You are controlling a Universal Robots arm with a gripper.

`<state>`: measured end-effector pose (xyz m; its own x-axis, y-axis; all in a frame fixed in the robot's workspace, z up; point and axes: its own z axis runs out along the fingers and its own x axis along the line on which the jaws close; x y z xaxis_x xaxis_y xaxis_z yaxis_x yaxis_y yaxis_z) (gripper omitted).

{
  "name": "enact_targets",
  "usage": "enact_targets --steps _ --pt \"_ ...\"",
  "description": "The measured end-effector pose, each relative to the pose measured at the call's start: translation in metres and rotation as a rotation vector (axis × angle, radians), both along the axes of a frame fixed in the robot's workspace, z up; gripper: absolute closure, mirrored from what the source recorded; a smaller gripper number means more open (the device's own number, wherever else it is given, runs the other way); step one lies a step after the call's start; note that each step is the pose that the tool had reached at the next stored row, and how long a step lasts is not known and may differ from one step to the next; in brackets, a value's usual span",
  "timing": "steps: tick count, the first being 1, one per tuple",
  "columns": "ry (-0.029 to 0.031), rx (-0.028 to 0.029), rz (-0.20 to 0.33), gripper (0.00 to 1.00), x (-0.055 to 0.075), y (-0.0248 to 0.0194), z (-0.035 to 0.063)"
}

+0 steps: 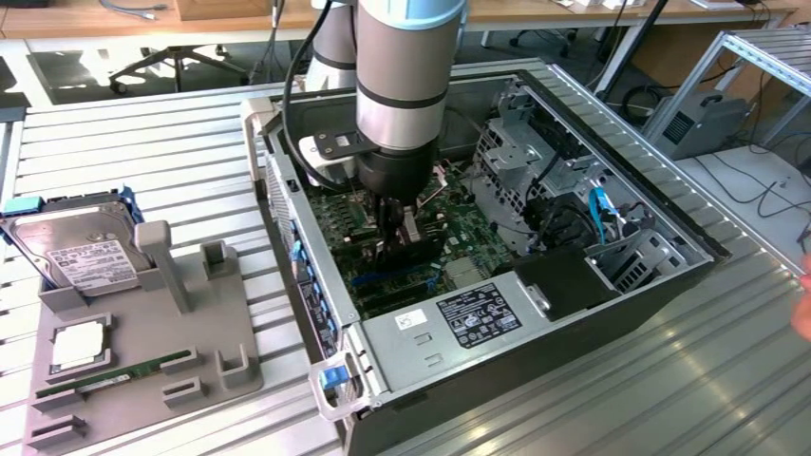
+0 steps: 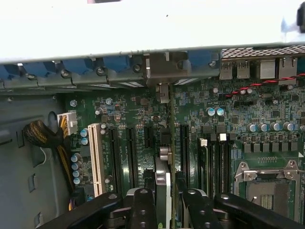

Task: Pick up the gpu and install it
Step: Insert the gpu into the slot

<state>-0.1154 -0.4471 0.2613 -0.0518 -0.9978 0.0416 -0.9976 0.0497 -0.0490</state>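
Note:
My gripper [image 1: 403,231] is down inside the open computer case [image 1: 652,204], just above the green motherboard [image 1: 476,233]. It is shut on the gpu [image 1: 405,255], a thin black card held on edge between the fingers. In the wrist view the gpu [image 2: 163,188] runs edge-on away from the black fingers [image 2: 143,207], between the black expansion slots [image 2: 131,152]. Its silver bracket end [image 2: 163,93] lies at the case's rear slot openings. Whether the card's lower edge sits in a slot is hidden.
Around the gripper stand the power supply [image 1: 476,318], the drive cage [image 1: 519,152] and cables [image 1: 595,214]. A white slot [image 2: 96,157], a cable bundle [image 2: 43,136] and the CPU socket [image 2: 271,186] flank the card. Outside, a grey fixture [image 1: 146,356] holds a hard drive [image 1: 79,249] and a RAM stick [image 1: 117,372].

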Motion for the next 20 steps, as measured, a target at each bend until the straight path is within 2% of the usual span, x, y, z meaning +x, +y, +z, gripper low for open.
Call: enact_targets --steps 3,12,20 --pt "-0.0001 0.0005 0.002 0.73 0.0000 0.0000 0.0000" --pt "-0.0001 0.0120 0.034 0.73 0.0000 0.0001 0.0004" --pt "0.0000 0.0119 0.036 0.73 0.0000 0.0000 0.0002"
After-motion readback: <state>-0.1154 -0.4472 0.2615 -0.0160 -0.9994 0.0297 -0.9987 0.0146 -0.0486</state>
